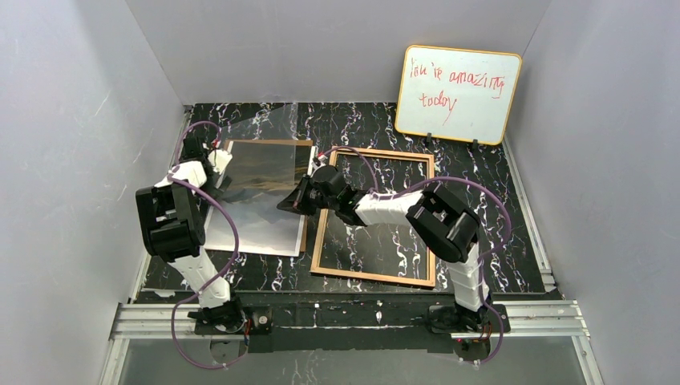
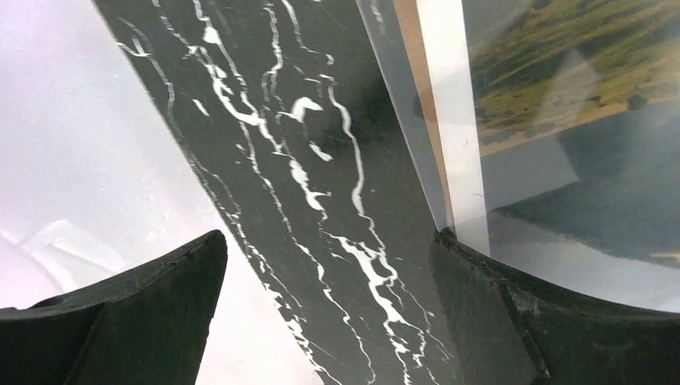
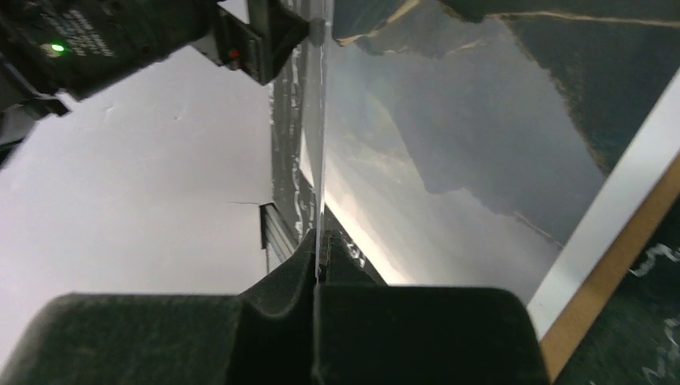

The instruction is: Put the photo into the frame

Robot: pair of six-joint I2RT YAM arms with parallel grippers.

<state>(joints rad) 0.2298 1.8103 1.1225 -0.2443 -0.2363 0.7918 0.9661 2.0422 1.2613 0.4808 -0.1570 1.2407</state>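
Observation:
The photo (image 1: 257, 200), a mountain print with a white border, lies face up on a brown backing panel (image 1: 269, 143) at the left of the table. The frame (image 1: 373, 276) lies tan back up to its right, with the marble table showing through its opening. My right gripper (image 1: 290, 202) is at the photo's right edge, shut on the edge of a thin clear pane (image 3: 323, 120) that stands tilted up over the photo (image 3: 465, 160). My left gripper (image 1: 215, 164) is open and empty by the photo's far left edge. In its wrist view, its right finger (image 2: 481, 289) touches the photo's white border (image 2: 457, 120).
An orange-edged whiteboard (image 1: 457, 95) with red writing leans on the back wall at the right. White walls close in the left, back and right sides. The table is black marble-patterned (image 2: 321, 160). A metal rail (image 1: 345, 314) runs along the near edge.

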